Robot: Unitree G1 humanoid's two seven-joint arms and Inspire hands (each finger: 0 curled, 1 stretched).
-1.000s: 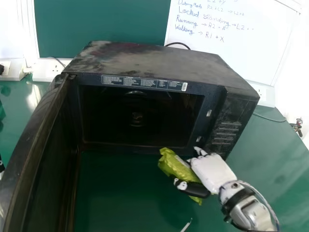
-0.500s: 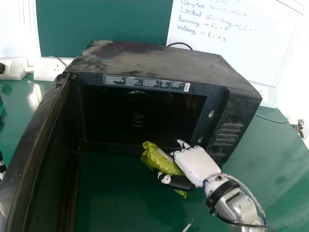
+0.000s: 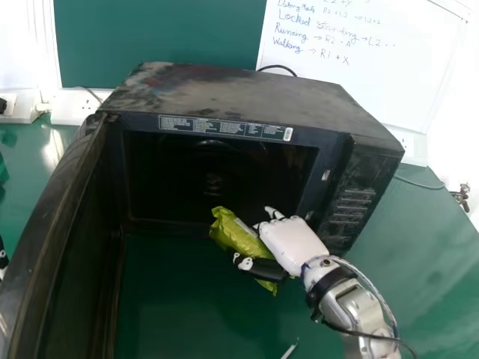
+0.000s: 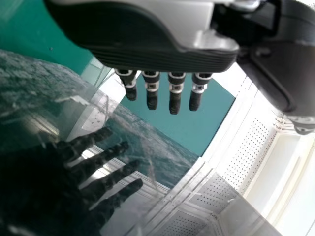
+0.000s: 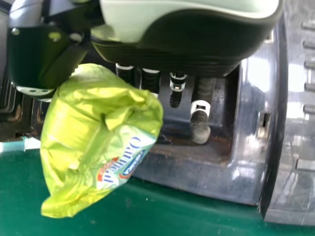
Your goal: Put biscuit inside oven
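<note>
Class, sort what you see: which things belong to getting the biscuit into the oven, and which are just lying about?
Part of the job:
packet
right hand, holding the packet
oven
oven door, open

Just about:
whiteboard
wall socket
pale stick

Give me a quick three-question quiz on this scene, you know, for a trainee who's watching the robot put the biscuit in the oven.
1. True or false: the door of the black oven stands open.

2. Multiple choice: where is the green packet?
A. On top of the oven
B. In the right robot hand
C. Lying flat on the table

3. Fill in the blank: the whiteboard with handwriting on it stands ____ the oven, as the head view shows.

Key:
1. True
2. B
3. behind
</note>
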